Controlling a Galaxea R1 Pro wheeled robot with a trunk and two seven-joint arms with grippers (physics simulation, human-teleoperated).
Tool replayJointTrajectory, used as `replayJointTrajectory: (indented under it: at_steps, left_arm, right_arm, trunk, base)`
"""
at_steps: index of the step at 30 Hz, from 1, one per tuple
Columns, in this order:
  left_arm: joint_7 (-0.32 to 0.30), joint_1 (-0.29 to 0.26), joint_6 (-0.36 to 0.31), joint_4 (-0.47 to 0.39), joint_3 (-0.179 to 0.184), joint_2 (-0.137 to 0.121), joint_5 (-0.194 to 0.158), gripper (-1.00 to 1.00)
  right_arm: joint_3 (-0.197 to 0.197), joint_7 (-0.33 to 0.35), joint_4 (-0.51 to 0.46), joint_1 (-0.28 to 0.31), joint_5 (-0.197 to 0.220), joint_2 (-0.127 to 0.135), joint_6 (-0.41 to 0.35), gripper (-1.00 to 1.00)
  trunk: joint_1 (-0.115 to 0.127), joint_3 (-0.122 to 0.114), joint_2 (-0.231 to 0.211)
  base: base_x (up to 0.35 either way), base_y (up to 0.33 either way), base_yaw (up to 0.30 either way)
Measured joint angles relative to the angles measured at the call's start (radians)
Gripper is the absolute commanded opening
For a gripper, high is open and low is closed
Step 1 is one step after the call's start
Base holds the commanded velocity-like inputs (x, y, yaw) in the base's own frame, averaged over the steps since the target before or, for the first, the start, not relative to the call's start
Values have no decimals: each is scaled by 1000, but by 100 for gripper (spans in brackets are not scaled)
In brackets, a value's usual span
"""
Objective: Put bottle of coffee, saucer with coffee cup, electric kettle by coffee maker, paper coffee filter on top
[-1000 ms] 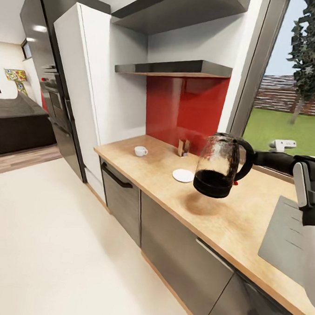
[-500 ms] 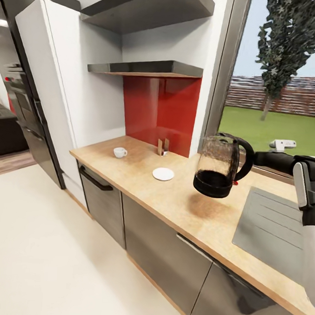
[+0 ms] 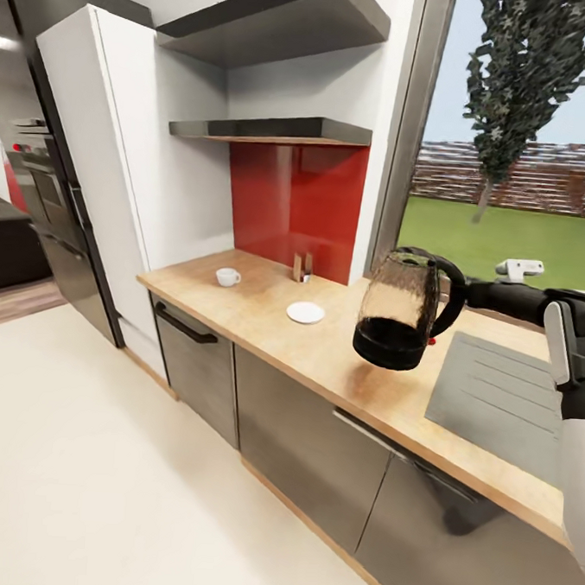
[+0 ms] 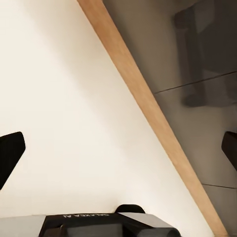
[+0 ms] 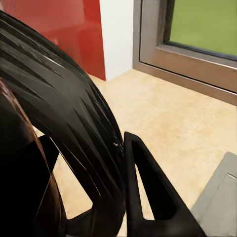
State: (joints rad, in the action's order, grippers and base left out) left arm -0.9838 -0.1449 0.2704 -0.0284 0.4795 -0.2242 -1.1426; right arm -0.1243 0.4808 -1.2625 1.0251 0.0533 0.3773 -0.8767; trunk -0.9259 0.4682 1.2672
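I had the right gripper (image 3: 467, 294) closed on the black handle of the electric kettle (image 3: 401, 310). The kettle hung in the air above the kitchen countertop (image 3: 340, 365), not touching it. Past the kettle, farther from my gripper, the white saucer (image 3: 305, 312) lay on the counter. Farther still sat the coffee cup (image 3: 228, 276), well apart from the saucer. The left gripper (image 4: 118, 153) had its fingers spread wide over the pale floor (image 4: 64, 123), holding nothing.

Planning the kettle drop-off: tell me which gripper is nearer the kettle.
Right. The right gripper is clamped on the kettle by its handle, above the counter; the left gripper hangs open over the floor.
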Motion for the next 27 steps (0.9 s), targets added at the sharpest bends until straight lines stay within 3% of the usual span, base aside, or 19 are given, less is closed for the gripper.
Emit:
replayJointTrajectory:
  at_steps: [7, 8, 11, 15, 27]
  left_arm:
    - [0, 0, 0, 0, 0, 0, 0, 100]
    - [0, 0, 0, 0, 0, 0, 0, 100]
    - [0, 0, 0, 0, 0, 0, 0, 100]
    - [0, 0, 0, 0, 0, 0, 0, 100]
    - [1, 0, 0, 0, 1, 1, 0, 100]
  right_arm:
    - [-11, 21, -41, -34, -11, 1, 2, -100]
    - [-53, 22, -96, -83, -8, 1, 0, -100]
    - [-80, 23, -124, -112, -11, 2, 1, -100]
    - [-152, 26, -202, -187, -15, 2, 2, -100]
    - [-164, 27, -219, -204, -13, 2, 2, -100]
  trunk:
    - [0, 0, 0]
    - [1, 0, 0]
    - [1, 0, 0]
    - [1, 0, 0]
    - [0, 0, 0]
  base:
    - [-98, 54, -118]
    - [-11, 6, -47]
    - [-6, 3, -27]
    - [-1, 0, -74]
    - [-32, -11, -251]
